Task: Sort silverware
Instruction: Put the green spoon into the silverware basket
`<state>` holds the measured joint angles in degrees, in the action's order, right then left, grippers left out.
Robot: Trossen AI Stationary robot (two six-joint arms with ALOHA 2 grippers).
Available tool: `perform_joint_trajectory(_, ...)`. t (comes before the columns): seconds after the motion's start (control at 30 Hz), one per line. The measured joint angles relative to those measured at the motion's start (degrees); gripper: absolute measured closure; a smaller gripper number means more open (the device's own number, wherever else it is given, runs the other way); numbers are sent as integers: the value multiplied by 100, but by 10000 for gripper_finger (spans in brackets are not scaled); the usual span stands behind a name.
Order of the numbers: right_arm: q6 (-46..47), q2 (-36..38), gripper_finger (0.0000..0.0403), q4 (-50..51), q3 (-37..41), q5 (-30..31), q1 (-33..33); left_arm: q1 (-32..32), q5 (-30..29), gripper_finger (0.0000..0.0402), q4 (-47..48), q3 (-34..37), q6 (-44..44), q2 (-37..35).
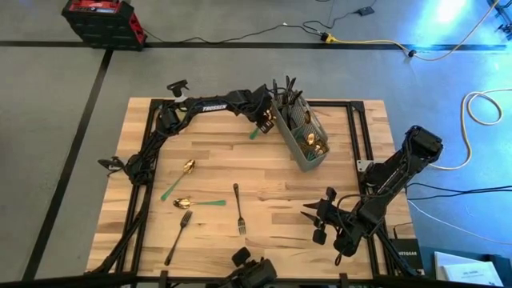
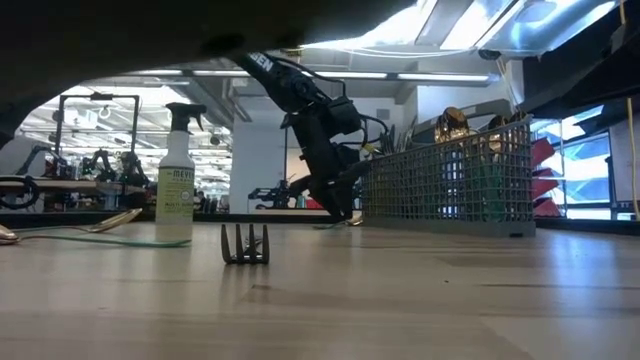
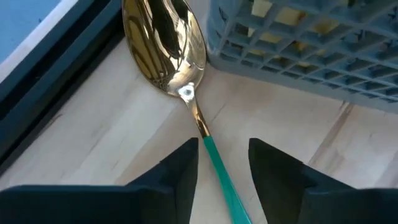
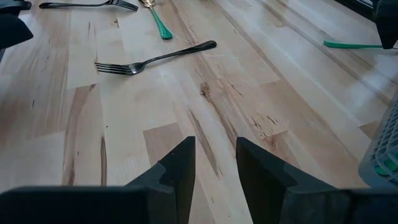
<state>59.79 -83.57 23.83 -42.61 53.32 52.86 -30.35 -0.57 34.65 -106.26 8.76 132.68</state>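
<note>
Silverware sorting, with the left gripper (image 3: 222, 163) straddling a green-handled spoon (image 3: 180, 68) beside the caddy (image 1: 302, 132).

Left gripper's fingers stand apart on either side of the slim green handle without visibly pressing it; the spoon lies flat on the table (image 1: 264, 172), its polished gold bowl touching or just short of the grey mesh caddy's wall. The step in hand appears to be handling this spoon at the caddy, though grasp or release cannot be told. The next move would call for a firm pinch on the thin, smooth handle and a lift clear of the caddy's rim. Right gripper (image 4: 214, 163) hovers part-open over bare wood near the table's right side, holding nothing. Still unsorted on the pale planks: two gold-and-green spoons (image 1: 186, 167) and two dark forks (image 1: 238, 210), slender and rigid; the caddy already holds several pieces.
</note>
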Motion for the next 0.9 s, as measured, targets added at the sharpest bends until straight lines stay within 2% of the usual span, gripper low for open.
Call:
perform_joint_trajectory(0.3,4,0,304,-4,0,0,0,60,15,322,-35,0,-55,0)
perform_joint_trajectory(0.9,0,0,304,4,0,-3,0,79,-132,325,9,0,352,0)
